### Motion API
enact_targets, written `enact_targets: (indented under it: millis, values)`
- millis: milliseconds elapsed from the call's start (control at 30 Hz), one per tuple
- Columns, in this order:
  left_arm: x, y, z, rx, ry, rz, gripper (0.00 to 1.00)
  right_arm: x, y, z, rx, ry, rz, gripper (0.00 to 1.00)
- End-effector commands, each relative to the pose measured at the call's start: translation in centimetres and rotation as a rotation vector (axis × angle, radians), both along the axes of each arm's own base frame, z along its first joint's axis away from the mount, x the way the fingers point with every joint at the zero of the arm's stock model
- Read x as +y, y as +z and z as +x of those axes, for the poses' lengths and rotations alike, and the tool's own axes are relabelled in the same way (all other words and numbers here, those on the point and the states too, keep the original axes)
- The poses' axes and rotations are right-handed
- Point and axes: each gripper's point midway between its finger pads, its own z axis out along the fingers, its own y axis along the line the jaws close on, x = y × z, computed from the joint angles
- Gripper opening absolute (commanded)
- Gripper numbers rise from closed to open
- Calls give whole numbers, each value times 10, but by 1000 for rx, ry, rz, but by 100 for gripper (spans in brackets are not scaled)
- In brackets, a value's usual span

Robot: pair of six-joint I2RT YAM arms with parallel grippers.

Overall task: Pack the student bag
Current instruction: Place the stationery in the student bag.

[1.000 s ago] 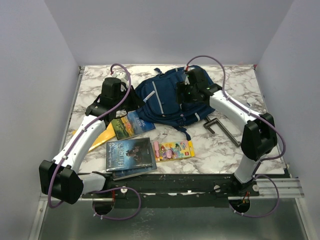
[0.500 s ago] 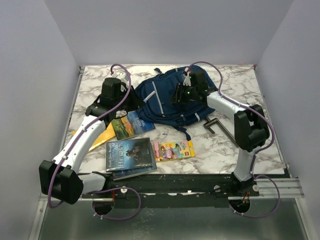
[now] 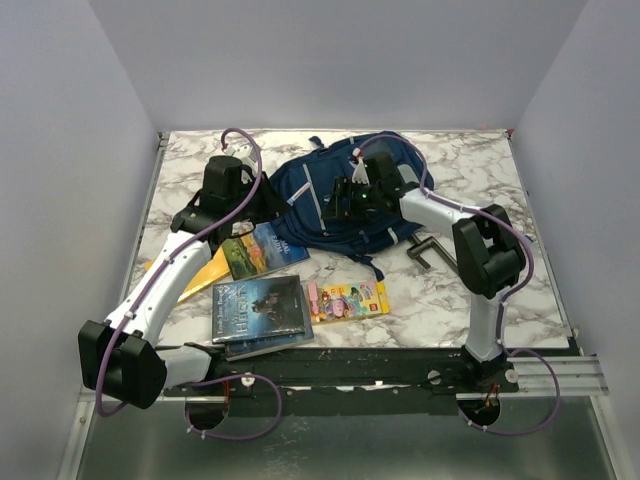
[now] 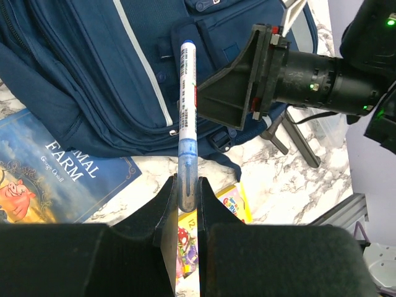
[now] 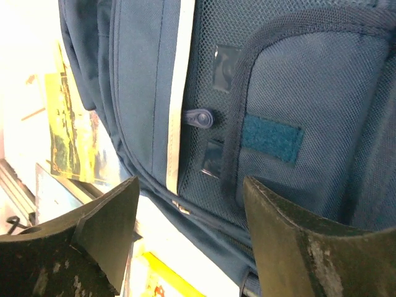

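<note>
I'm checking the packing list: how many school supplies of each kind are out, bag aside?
Books: 3 (Animal Farm, dark-covered one, one beneath it)
Pen: 1, in the left tool
Yellow envelope: 1
Colourful pack: 1
Total: 6

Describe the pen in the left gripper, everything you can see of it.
The pen is a slim stick with a blue cap at its far end, a white barrel bearing a barcode label and small red and green print, and a translucent bluish section near the grip. It looks plastic and intact. The left gripper is shut on its near end, so it juts straight out over the student bag. Whether its cap touches the fabric cannot be told.
</note>
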Motion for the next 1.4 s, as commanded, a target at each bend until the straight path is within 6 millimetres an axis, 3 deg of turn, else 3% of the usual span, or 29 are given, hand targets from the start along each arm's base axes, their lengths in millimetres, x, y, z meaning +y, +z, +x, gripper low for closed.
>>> enact_targets:
  millis: [0,100,200,367,533,933,1367]
  values:
    - [-5,13,-5,-25,-26,-49,0,-29,43,-11,-75,-15,-116,74]
    - [-13,4,-4,25,-57,-76,0,-47,79,-15,-186,-77,-127,85]
    - [-18,-1,-4,45,-74,-89,0,-69,95,-17,-230,-124,-195,88]
    - [-15,-2,-4,32,-61,-76,0,-129,100,2,-241,-287,-398,85]
    - [-17,-2,-5,32,-69,-78,0,-183,81,17,-226,-404,-714,76]
    - [-17,-1,-6,23,-75,-77,0,-166,22,13,-164,-292,-899,73]
    - [-19,7,-12,10,-95,-97,0,-112,12,19,-232,-196,-939,77]
